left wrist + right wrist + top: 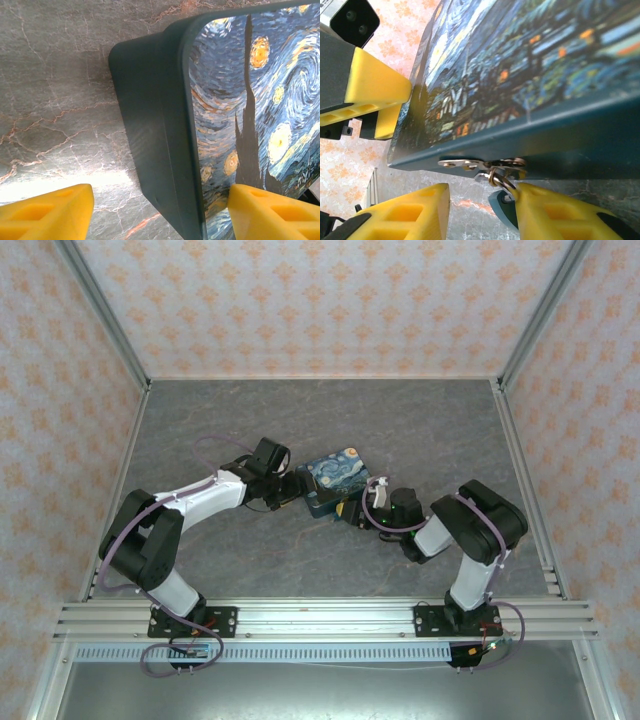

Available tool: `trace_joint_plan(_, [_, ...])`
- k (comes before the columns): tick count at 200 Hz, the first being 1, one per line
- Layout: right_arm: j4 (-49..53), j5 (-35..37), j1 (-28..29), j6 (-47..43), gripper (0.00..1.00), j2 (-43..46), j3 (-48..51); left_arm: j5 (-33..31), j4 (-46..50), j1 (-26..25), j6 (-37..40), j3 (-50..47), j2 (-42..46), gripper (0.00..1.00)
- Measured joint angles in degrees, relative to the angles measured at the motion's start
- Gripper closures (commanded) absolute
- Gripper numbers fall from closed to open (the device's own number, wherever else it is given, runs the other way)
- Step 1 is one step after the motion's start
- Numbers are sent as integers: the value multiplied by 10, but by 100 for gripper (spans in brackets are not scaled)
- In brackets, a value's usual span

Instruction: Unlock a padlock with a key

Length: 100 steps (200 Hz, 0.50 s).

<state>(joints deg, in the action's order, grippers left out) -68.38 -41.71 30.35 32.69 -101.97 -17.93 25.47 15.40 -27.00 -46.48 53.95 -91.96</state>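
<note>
The box (335,478) is a flat block with a starry-night top and dark teal sides, lying mid-table between both arms. My left gripper (160,202) is open and straddles its left end: one yellow finger (50,212) hangs over the bare table, the other (270,210) rests against the printed top. My right gripper (481,212) is open at the box's near side (560,137). A silver metal piece (462,163) and a ring (501,179) hang there. The key's small teal head (501,212) sits just inside my right finger (555,215), not pinched.
A grey marbled table (420,430) is walled by patterned panels on three sides, with metal posts at the back corners (497,380). An aluminium rail (320,618) with both arm bases runs along the near edge. Open floor lies behind the box.
</note>
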Motion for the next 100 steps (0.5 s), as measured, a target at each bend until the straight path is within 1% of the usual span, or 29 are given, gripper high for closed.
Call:
trace_joint_plan(45, [6, -3, 0, -4, 66, 9, 1, 0, 0, 0, 0, 0, 0, 29])
trace_joint_plan(82, [16, -2, 0, -9, 73, 10, 1, 0, 0, 0, -2, -1, 1, 29])
trace_joint_plan(100, [24, -1, 0, -11, 78, 12, 1, 0, 0, 0, -2, -1, 1, 29])
